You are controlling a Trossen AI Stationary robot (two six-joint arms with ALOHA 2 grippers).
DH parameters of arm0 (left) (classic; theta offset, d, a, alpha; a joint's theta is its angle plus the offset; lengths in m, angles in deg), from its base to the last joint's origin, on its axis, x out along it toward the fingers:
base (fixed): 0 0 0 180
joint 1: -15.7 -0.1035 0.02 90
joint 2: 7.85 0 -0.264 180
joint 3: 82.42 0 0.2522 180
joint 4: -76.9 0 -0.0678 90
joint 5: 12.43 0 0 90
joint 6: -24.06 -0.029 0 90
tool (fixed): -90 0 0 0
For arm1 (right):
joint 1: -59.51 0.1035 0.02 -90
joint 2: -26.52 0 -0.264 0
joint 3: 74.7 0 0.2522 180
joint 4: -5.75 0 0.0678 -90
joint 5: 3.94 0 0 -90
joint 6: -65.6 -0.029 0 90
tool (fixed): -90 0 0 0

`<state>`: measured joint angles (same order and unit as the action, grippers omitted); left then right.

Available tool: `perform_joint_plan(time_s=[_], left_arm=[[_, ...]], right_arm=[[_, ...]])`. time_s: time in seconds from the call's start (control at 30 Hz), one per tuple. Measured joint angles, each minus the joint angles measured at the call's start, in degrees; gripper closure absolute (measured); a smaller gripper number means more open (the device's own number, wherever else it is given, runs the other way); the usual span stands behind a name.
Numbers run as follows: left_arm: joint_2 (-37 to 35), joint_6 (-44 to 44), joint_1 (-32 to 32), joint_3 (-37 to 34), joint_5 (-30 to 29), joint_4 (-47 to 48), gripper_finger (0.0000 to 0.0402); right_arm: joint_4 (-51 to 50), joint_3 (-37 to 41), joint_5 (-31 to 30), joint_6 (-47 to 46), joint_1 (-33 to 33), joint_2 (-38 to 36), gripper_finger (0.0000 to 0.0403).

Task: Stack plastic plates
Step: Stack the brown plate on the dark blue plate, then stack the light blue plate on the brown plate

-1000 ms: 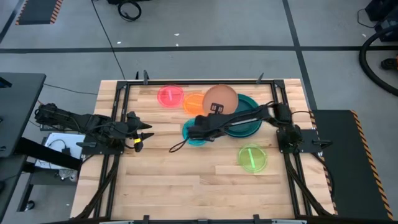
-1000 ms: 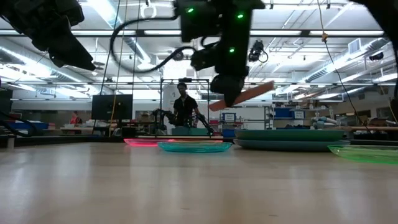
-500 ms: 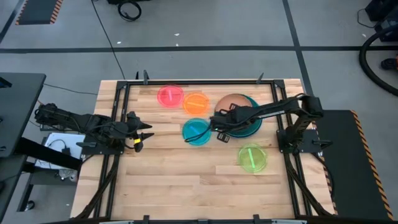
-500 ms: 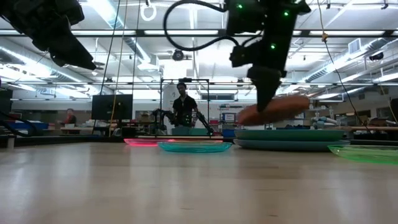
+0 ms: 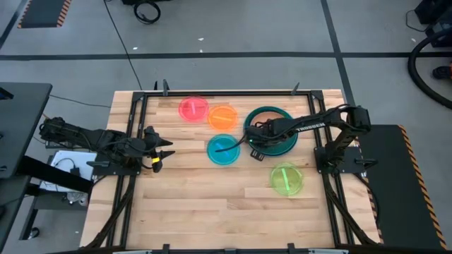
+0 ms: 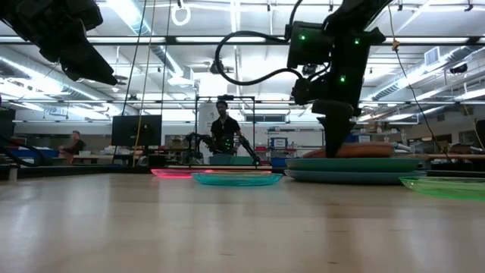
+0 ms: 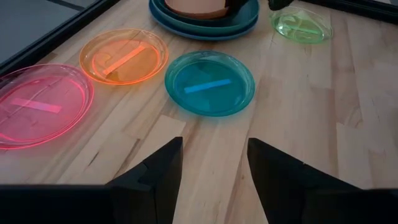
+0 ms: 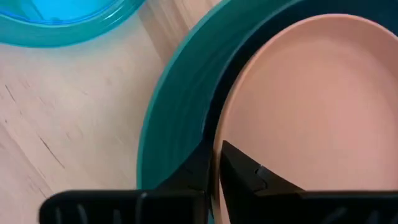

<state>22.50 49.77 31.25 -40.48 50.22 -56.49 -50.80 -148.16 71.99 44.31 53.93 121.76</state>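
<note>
The table (image 5: 212, 212) carries all the plates. The large stack (image 5: 279, 144) lies toward the right rear of the table: a blue plate (image 7: 186, 26) at the bottom, a teal plate (image 8: 174, 112) on it, a dark teal plate (image 8: 217, 93) on that, and a tan plate (image 8: 298, 106) on top. The right gripper (image 8: 213, 163) is at the stack's near-left edge, its fingers (image 8: 239, 168) nearly closed with only a thin gap, clamped on the rim of the tan plate. The left gripper (image 7: 211, 165) waits at the table's left side, fingers (image 7: 158, 168) spread apart and holding nothing. Four small plates lie separately: pink (image 5: 193, 109) and orange (image 5: 222, 116) side by side at the rear, cyan (image 5: 223, 149) just left of the stack, lime green (image 5: 287, 178) in front of it.
</note>
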Motion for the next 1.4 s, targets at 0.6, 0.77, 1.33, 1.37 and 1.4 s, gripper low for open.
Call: perform_joint_plan(time_s=[0.6,0.77,1.33,1.37,1.4], left_arm=[[0.0,0.0,0.0,0.0,0.0,-0.1,0.0214],[0.0,0.1,0.0,0.0,0.0,-0.1,0.0214],[0.0,0.0,0.0,0.0,-1.5,-1.3,0.0214],[0.0,0.0,0.0,0.0,-2.2,-1.5,0.0214],[0.0,0.0,0.0,0.0,-2.8,-1.8,0.0214]], right_arm=[[0.8,-0.3,0.9,-0.1,0.1,-3.1,0.0247],[1.4,-0.3,0.6,-1.4,0.2,-6.1,0.0245],[22.7,-0.3,2.4,16.1,5.6,-3.3,0.0256],[24.4,-0.4,2.4,17.1,5.9,-2.8,0.0257],[25.6,-0.4,2.6,18.0,6.2,-2.5,0.0258]])
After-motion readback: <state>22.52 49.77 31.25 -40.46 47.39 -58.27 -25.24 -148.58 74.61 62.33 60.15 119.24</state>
